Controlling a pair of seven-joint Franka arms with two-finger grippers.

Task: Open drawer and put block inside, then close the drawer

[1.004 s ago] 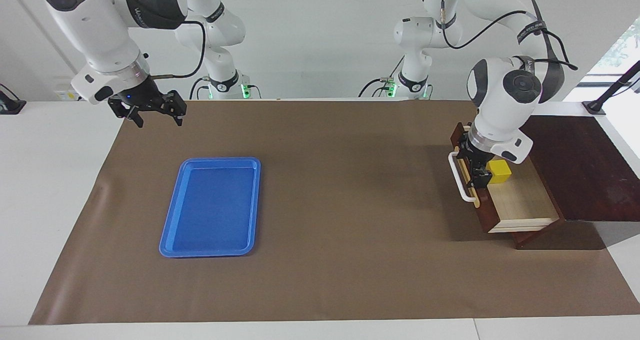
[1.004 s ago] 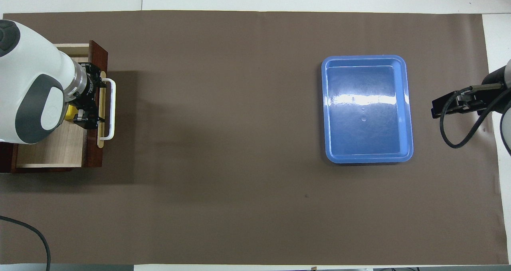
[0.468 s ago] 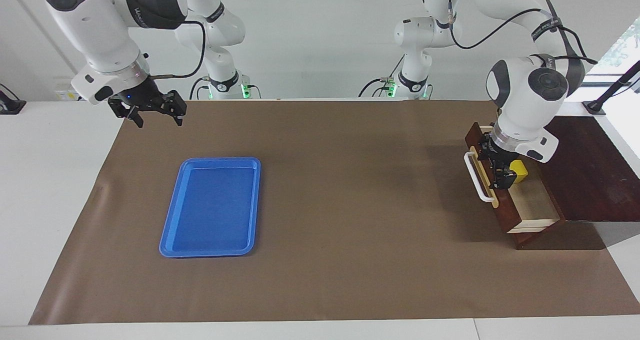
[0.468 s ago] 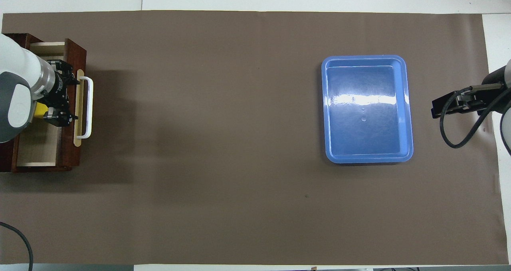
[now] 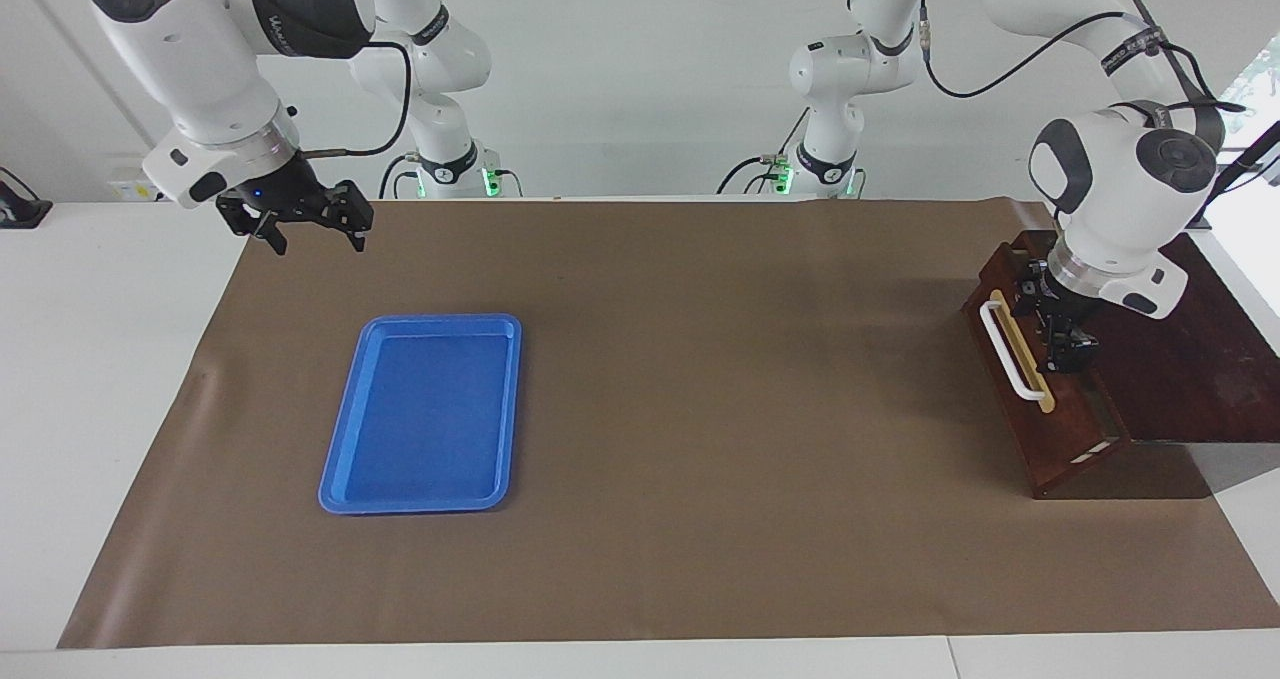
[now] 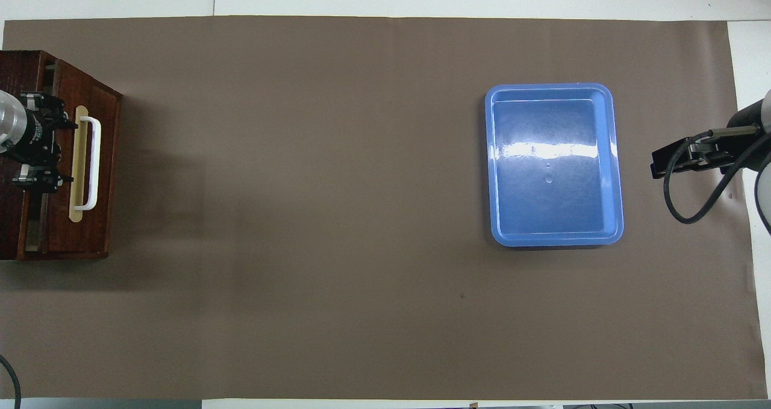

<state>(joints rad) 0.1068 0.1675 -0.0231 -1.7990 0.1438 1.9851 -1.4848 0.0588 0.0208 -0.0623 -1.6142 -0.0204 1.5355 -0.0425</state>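
Note:
The dark reddish-brown drawer [image 5: 1003,401] is pushed almost fully into its wooden box [image 5: 1180,359] at the left arm's end of the table. Only a thin pale sliver of its inside shows. In the overhead view the drawer front [image 6: 99,216] carries the white bar handle [image 6: 90,162]. My left gripper [image 5: 1062,344] is open, low against the top edge of the drawer front, just inside the handle [image 5: 1008,351]; it also shows in the overhead view [image 6: 57,150]. The yellow block is hidden. My right gripper [image 5: 315,244] is open and empty, and that arm waits above the mat's side edge.
A flat blue plastic tray [image 5: 420,414] lies empty on the brown mat [image 5: 700,409] toward the right arm's end; it also shows in the overhead view [image 6: 553,163]. Part of the right gripper [image 6: 686,155] hangs beside the tray there.
My left gripper has pushed the drawer in toward the box. The drawer went from wide open to almost shut, and the yellow block inside it has gone out of sight. The right arm has not moved.

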